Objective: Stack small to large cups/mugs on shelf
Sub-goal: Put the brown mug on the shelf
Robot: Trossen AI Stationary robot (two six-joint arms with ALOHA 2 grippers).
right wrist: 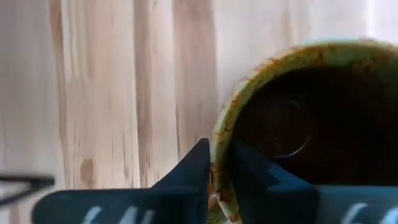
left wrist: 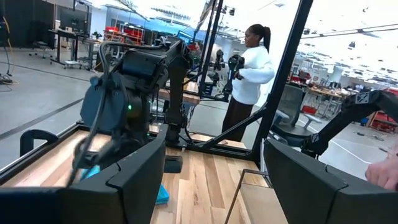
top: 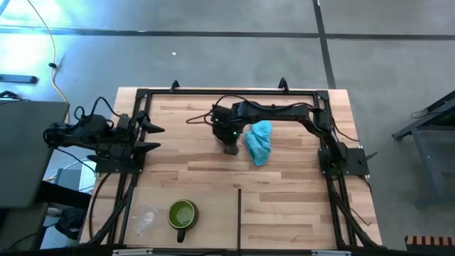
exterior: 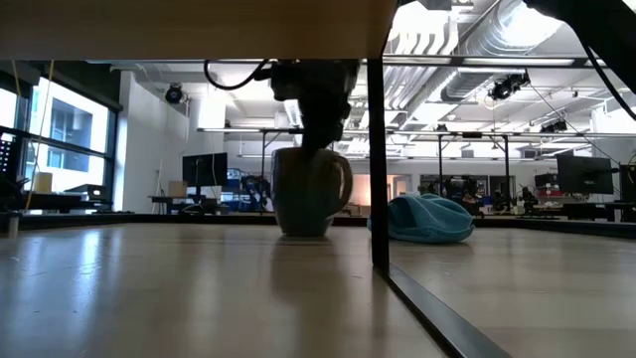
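Right wrist view: right end effector (right wrist: 214, 171) pinches brown mug's (right wrist: 298, 124) rim between its fingers.

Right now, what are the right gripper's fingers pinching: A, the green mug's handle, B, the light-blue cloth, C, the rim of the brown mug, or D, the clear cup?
C: the right gripper has one finger inside and one outside the brown mug rim, closed on its wall.

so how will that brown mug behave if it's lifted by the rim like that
The brown mug looks thick-walled and rigid, so probably heavy for its size. The right gripper pinches only one side of the rim, so it may tilt. The glazed rim could be slippery, and it would likely chip if dropped.
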